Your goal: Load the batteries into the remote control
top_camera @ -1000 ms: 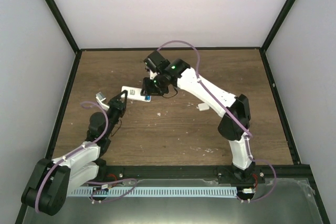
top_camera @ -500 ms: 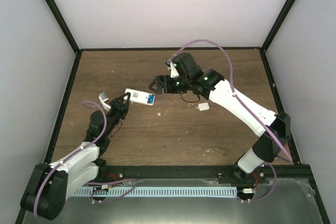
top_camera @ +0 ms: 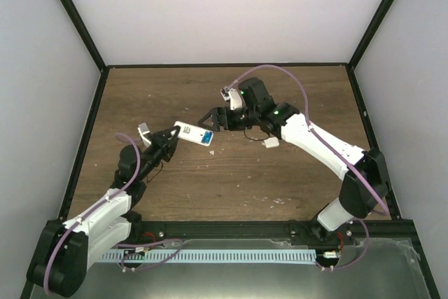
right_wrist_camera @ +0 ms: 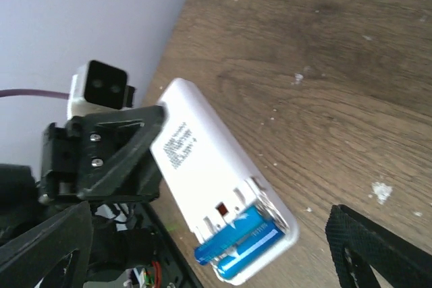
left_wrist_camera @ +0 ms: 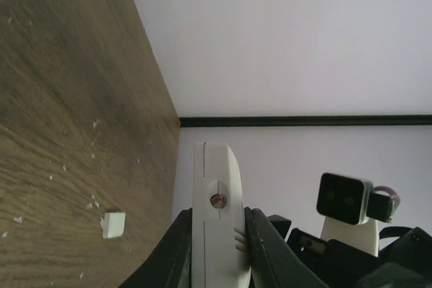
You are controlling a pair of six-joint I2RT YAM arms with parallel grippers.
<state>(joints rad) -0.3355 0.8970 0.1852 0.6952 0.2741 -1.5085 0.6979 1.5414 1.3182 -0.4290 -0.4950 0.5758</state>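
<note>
The left tool (top_camera: pixel 171 136) is clamped on one short end of the remote control (top_camera: pixel 194 133), its two dark fingers (left_wrist_camera: pixel 181 247) pressing on the white body's opposite faces (the left wrist view shows the casing edge-on between them). In the top view, the remote control sits a little toward 9 o'clock from the middle of the table (top_camera: pixel 231 173). Its free end points toward 3 o'clock and it appears lifted clear of the wood.

The batteries (right_wrist_camera: pixel 237 246) lie side by side in the open compartment at that free end, bright blue against the white shell. The printed back of the remote control faces the right wrist camera.

The right tool (top_camera: pixel 213 122) hovers just off the battery end, at about 1 o'clock from it. Its jaws are spread wide and hold nothing, with one finger (right_wrist_camera: pixel 378 255) at each lower corner of its own view and the remote control between them, untouched.

A small white piece (top_camera: pixel 271 143) rests on the table at 3 o'clock from the remote control, well apart from it (what it is cannot be told).
</note>
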